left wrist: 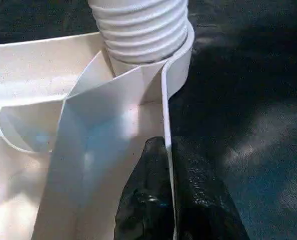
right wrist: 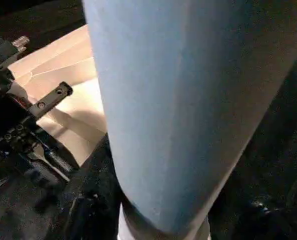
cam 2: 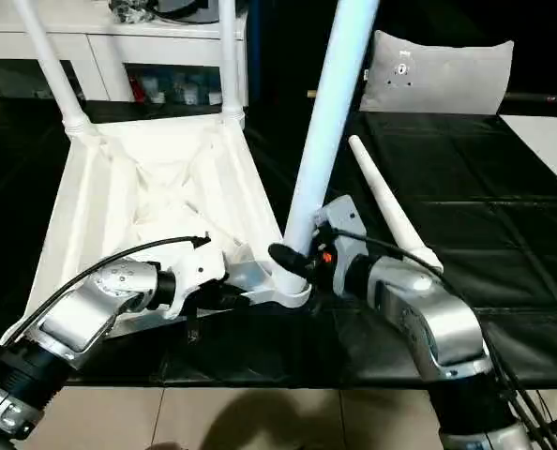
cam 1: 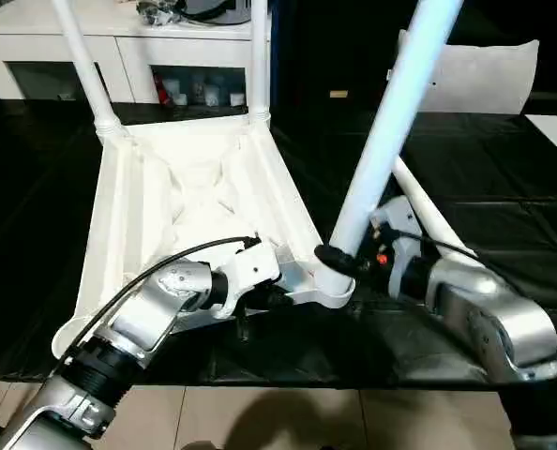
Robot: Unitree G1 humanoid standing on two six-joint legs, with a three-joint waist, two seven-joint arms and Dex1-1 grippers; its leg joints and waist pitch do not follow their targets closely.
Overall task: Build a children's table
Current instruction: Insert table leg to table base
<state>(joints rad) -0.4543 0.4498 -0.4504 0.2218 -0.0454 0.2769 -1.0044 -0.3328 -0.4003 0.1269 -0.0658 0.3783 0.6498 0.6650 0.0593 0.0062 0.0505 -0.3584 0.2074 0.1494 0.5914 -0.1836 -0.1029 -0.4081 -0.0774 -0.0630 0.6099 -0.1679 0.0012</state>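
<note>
Two legs (cam 1: 83, 66) already stand upright in the far corner sockets of the upside-down table top (cam 1: 199, 192), which lies on the black mat (cam 1: 504, 206). My right gripper (cam 2: 293, 261) is closed around a third leg (cam 2: 330, 122) near its base, the leg tilted in the near right socket (cam 1: 327, 281). My left gripper (left wrist: 163, 210) pinches the top's thin near rim just beside that socket. A fourth leg (cam 2: 391, 216) lies loose on the mat behind my right arm.
</note>
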